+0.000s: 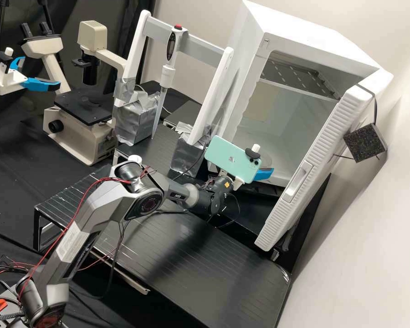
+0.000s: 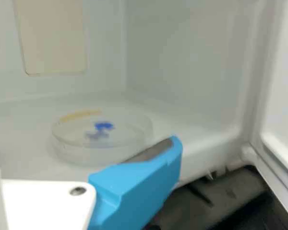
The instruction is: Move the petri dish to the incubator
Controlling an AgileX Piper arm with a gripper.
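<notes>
One round, clear petri dish (image 2: 103,139) with blue and yellow marks lies inside the white, box-shaped incubator (image 1: 314,38), on its pale floor. The white gripper with blue fingers (image 1: 264,174) is at the open front, on the right side of the bench. Its fingers stand wide apart and it has hold of nothing; whether one finger touches the dish, I cannot tell. The ribbed white door (image 1: 315,157) stands open at right. To the left is a beige and black microscope (image 1: 79,111).
</notes>
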